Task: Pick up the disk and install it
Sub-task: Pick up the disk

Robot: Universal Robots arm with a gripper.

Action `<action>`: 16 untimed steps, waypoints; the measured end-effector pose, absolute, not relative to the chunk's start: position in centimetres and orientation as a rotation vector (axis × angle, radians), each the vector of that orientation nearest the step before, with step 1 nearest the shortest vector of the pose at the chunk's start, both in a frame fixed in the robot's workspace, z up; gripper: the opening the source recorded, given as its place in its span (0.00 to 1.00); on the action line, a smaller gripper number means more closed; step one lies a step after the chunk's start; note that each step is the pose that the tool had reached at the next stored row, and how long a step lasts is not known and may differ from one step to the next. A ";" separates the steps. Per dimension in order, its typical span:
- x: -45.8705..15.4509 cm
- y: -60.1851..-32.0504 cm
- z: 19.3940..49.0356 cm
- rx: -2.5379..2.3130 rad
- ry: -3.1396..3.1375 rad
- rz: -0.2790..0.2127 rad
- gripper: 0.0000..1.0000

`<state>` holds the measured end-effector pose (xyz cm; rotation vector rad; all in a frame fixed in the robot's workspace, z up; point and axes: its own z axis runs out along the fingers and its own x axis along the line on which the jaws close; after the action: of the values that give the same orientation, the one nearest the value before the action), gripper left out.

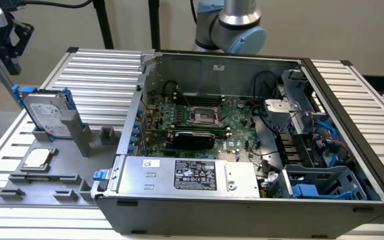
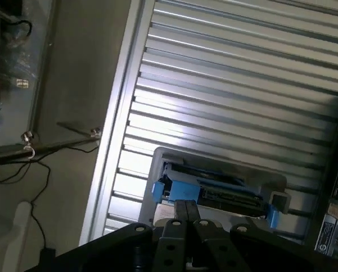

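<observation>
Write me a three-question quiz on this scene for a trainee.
1. True or false: the disk already sits inside the computer case.
2. Where is the disk? A) standing on edge in the grey holder B) lying flat inside the case C) on top of the case
3. Fill in: the gripper is ____ (open or shut).
Key: 1 false; 2 A; 3 shut.

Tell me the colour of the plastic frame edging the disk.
Blue; the frame shows best in the exterior view.
</observation>
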<state>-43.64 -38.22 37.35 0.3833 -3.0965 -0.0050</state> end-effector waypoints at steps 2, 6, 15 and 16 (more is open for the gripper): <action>-43.6 -38.2 37.2 0.439 -3.089 -0.004 0.11; -43.6 -38.2 37.0 0.552 -3.071 -0.003 0.11; -43.6 -38.2 36.4 0.802 -3.015 0.000 0.11; -43.6 -38.2 36.3 0.829 -3.008 0.000 0.11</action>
<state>-43.64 -38.22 36.35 0.8291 -3.0078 0.0000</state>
